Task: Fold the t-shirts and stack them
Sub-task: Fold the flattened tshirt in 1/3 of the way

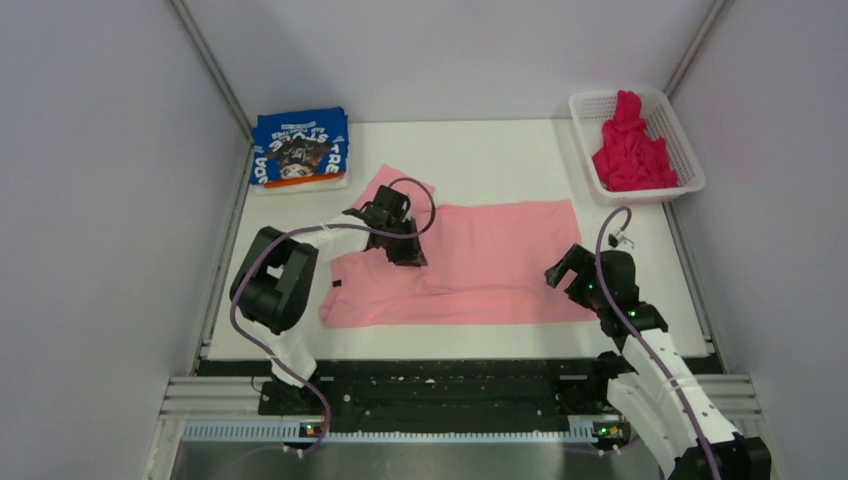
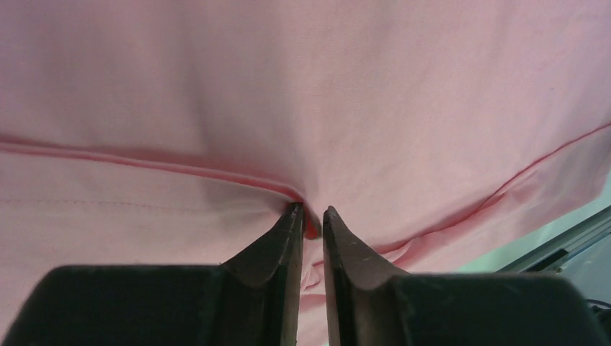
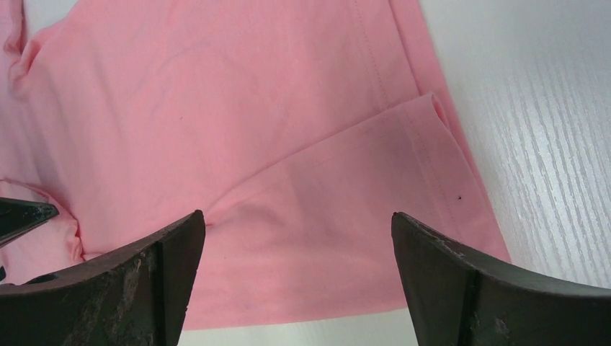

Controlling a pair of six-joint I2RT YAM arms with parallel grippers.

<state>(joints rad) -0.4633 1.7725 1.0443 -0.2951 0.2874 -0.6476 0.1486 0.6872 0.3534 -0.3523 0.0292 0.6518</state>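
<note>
While the white table (image 1: 500, 150) carries everything, the pink t-shirt (image 1: 500, 265) takes up most of its middle, lying flat with its long axis running left to right. One sleeve juts out at the far left, towards the back corner, and the straight edge lies at the right end; its left part is rumpled and partly doubled over. The left arm and its cable cross above that rumpled part and hide some of the cloth.

The blue t-shirt (image 1: 300, 148) sits folded at the far left corner, well apart from the pink one. At the far right corner stands the white mesh basket (image 1: 672, 122), with the magenta t-shirt (image 1: 630, 150) bunched inside it.

The left gripper (image 2: 311, 216) is opening, letting go of a raised fold of the pink t-shirt. The right gripper (image 3: 299, 231) hangs with its fingers spread wide over the shirt's near right corner, grasping nothing.
</note>
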